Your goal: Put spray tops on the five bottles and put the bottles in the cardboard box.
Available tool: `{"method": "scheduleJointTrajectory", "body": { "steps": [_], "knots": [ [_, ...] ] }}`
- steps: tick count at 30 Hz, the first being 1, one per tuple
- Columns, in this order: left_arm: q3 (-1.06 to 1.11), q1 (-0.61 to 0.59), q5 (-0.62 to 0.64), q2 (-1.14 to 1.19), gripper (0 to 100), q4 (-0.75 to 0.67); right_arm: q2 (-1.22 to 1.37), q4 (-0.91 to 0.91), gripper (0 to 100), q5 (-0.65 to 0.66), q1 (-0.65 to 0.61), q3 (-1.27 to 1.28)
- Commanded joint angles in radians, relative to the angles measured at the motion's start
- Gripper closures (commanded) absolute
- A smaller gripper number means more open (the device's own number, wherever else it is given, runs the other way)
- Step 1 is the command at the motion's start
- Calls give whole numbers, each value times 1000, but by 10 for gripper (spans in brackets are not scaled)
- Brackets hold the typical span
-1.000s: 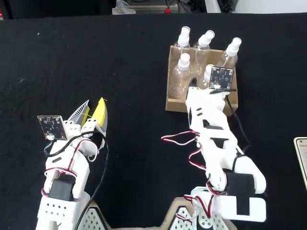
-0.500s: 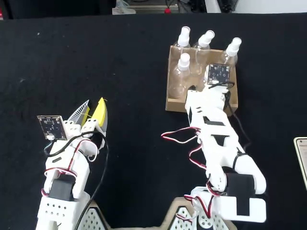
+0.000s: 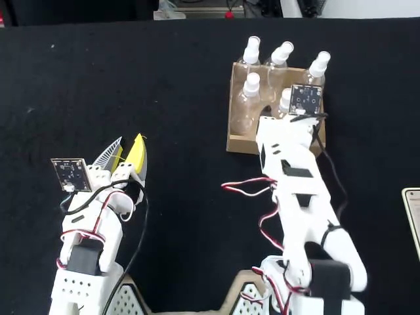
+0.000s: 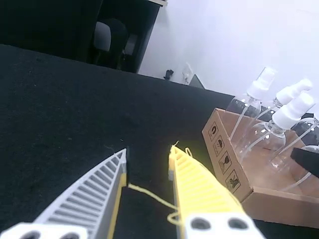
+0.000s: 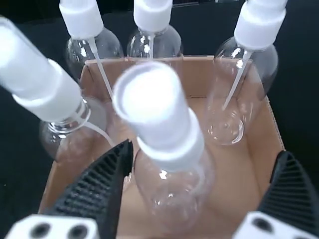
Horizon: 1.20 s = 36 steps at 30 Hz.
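seen from above, a black counter (image 3: 184,98) holds two white robot arms that rise from the bottom edge of the frame. the left arm (image 3: 92,223) sits folded in the lower left. the left gripper (image 3: 129,138) points toward the top of the frame, over bare counter and well apart from the box. its jaws, one grey and one yellow, are spread a little with nothing between them. the left wrist view shows a thin yellow thread (image 4: 149,196) strung across the gap.

the right arm (image 3: 295,190) stretches nearly straight from the bottom, right of centre, up to the cardboard box (image 3: 231,105) in the upper right-centre, and its wrist hangs over the box's near right part. the right gripper (image 5: 205,149) looks down into the box. its black jaws are spread wide on either side of the nearest bottle (image 5: 172,184). one jaw tip is just beside the bottle's shoulder and the other is well apart, so the bottle is not pinched.

all five clear bottles (image 3: 248,98) stand upright in the box, three along the far wall and two nearer. each wears a white spray top (image 3: 252,46).

the box's side wall carries a column of small dark printed symbols (image 4: 222,154). a pale card (image 3: 413,210) lies at the right edge of the frame, and its print is too small to read.
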Motion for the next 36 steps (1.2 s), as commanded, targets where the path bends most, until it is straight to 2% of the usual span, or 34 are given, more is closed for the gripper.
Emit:
{"method": "scheduleJointTrajectory", "body": {
  "steps": [1, 15, 20, 29, 36],
  "knots": [
    [22, -7, -8, -3, 862, 2, -68, 8, 606, -5, -15, 2],
    [22, -7, -8, -5, 862, 0, -76, 330, 606, -6, -14, -122],
    [22, -7, -8, -5, 862, 0, -114, 351, 606, -11, -11, -120],
    [22, -7, -8, -5, 862, 0, -340, 356, 606, -12, -8, -22],
    [22, -7, -8, -5, 862, -2, -348, 468, 627, -12, -15, -68]
  ]
}}
